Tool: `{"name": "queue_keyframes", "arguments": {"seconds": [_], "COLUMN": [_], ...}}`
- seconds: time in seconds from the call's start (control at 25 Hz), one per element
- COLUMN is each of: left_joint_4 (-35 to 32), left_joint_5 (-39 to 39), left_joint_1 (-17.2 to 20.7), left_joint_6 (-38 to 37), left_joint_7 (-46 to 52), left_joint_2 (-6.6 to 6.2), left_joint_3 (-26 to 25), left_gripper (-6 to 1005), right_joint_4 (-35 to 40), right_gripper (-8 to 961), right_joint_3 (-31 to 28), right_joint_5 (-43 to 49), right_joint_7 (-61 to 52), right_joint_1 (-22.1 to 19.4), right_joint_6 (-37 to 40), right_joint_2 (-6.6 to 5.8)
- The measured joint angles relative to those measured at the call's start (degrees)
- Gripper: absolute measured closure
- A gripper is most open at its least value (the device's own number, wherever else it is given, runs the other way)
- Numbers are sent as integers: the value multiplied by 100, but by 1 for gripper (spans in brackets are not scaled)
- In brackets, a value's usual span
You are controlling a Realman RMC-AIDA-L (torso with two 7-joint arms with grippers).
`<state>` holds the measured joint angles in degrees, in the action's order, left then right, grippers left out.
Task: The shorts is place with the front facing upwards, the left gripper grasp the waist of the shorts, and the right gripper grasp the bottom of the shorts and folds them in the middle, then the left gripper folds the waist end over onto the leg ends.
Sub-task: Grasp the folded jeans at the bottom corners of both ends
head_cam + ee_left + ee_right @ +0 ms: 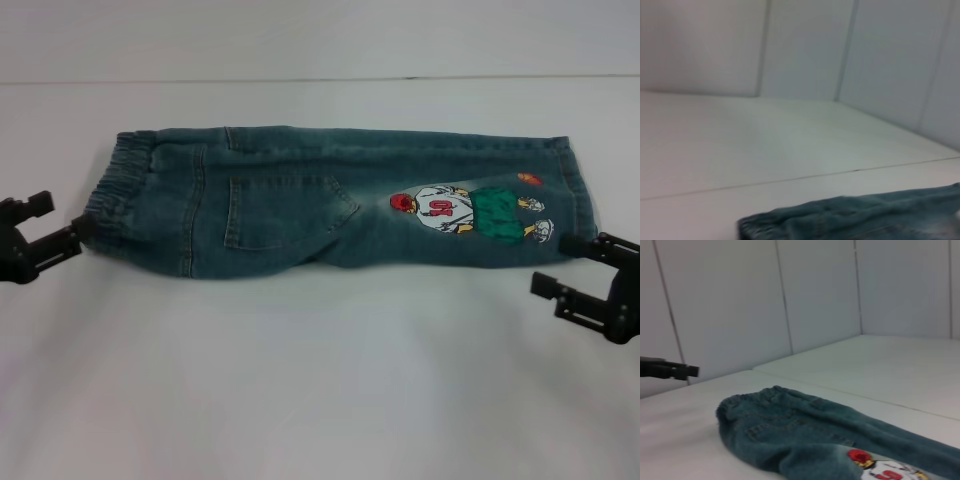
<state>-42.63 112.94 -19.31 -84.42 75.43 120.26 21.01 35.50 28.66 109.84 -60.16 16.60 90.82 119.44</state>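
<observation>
The left gripper (62, 222) sits at 9 o'clock in the head view, its black angular fingers spread, with the upper one off the cloth and the lower one reaching to the elastic waist edge; whether it touches the fabric I cannot tell. The right gripper (572, 262) sits at about 3 o'clock, its black blocky fingers likewise spread, the upper one just beside the leg hem and the lower one over bare table. Between the two lie the denim shorts (330, 205), folded lengthwise into a long narrow band that runs from 9 to 3 o'clock across the middle of the white table (320, 400). The cloth is faded blue-green denim, soft and rumpled, with a gathered, ribbed waistband (118, 195) at the 9 o'clock end and a stitched patch pocket (275, 210) near the centre. Toward the 3 o'clock end sits a cartoon print (470, 213) of a figure in a red helmet, white numbered shirt and green trousers. The right wrist view shows the same shorts from the leg end, thick and puffy at the waist, with the left gripper's dark finger beyond them. The table surface is smooth and matte, backed by pale panelled walls (740, 305).
</observation>
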Motion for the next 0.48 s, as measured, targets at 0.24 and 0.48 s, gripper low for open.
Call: {"name": "queue_keyframes", "arguments": {"seconds": [0.24,0.48], "left_joint_4": [263,398], "left_joint_5": [18,445], "left_joint_1": [-182,-475], "left_joint_6": [1356,2224], "left_joint_7": [-15,13], "left_joint_2": [-7,-13], "left_joint_3": [535,1079], "left_gripper": [260,262], "right_joint_4": [-148,-263], "right_gripper": [247,224], "right_joint_3": [183,403], "right_joint_5": [20,20], "right_joint_7": [80,92], "right_joint_1": [72,165], "right_joint_6": [15,29], "right_joint_2": [-2,6]}}
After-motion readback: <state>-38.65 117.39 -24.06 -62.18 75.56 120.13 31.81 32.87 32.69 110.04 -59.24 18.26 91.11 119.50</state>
